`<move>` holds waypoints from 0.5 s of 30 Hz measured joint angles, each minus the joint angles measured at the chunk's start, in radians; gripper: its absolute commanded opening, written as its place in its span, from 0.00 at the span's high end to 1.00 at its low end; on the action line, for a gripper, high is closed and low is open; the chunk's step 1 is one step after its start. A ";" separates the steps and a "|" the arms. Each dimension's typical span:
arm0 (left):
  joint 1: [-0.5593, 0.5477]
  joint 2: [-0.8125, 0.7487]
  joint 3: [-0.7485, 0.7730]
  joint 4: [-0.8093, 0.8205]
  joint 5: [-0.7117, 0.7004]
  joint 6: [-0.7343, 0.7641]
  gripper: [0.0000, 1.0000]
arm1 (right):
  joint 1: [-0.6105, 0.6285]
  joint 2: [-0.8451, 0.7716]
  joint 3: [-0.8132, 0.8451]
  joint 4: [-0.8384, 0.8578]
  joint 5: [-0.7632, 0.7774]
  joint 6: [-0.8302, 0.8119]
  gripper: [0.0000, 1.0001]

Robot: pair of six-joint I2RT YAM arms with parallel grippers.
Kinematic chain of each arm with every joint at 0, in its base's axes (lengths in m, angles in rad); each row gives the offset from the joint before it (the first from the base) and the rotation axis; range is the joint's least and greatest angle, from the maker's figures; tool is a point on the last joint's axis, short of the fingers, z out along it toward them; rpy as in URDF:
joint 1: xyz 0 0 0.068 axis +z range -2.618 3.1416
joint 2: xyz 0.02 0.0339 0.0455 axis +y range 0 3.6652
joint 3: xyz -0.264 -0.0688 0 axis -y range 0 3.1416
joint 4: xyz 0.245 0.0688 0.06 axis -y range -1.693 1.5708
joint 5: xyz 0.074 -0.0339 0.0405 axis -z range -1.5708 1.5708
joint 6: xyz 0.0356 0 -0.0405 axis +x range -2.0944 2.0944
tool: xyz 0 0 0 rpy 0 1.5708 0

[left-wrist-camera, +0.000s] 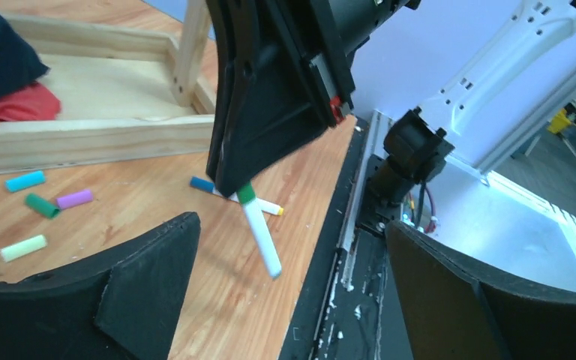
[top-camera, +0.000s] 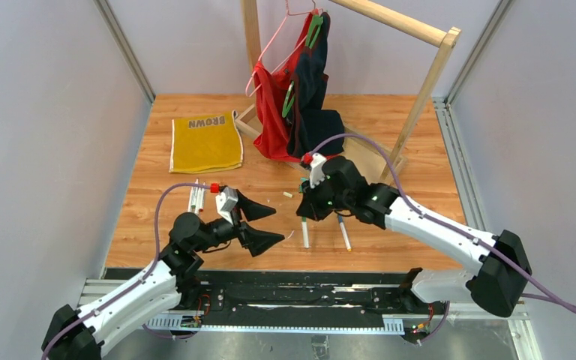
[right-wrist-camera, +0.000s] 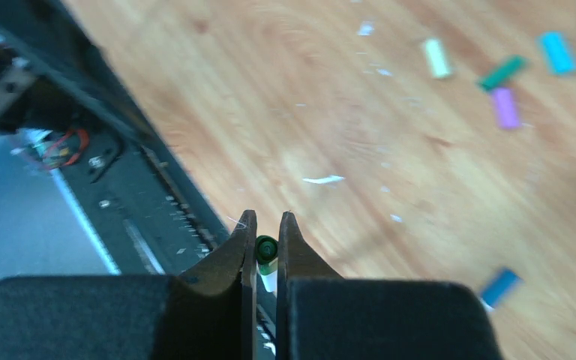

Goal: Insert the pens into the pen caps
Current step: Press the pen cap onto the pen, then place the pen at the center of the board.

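Observation:
My right gripper (right-wrist-camera: pixel 268 223) is shut on a white pen (left-wrist-camera: pixel 262 240) by its green end (right-wrist-camera: pixel 266 247), and the barrel hangs slanted over the wood near the table's front edge. My left gripper (left-wrist-camera: pixel 292 292) is open and empty, a short way left of that pen (top-camera: pixel 304 234). A second pen (left-wrist-camera: pixel 268 205) lies on the table to the right of the held one. Three more pens (top-camera: pixel 193 199) lie at the left. Loose pen caps lie together: cyan (left-wrist-camera: pixel 25 181), green (left-wrist-camera: pixel 41 205), purple (left-wrist-camera: pixel 73 198) and pale yellow (left-wrist-camera: pixel 23 248).
A wooden clothes rack (top-camera: pixel 420 97) with red and dark garments (top-camera: pixel 300 97) stands at the back, its base (left-wrist-camera: pixel 82 139) close behind the caps. A yellow towel (top-camera: pixel 206 142) lies back left. A black rail (top-camera: pixel 307 289) runs along the front edge. A white scrap (right-wrist-camera: pixel 322 179) lies on the wood.

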 measured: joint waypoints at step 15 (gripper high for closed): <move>0.000 -0.115 -0.002 -0.471 -0.673 0.047 0.02 | -0.216 0.201 0.133 -0.288 0.091 -0.125 0.99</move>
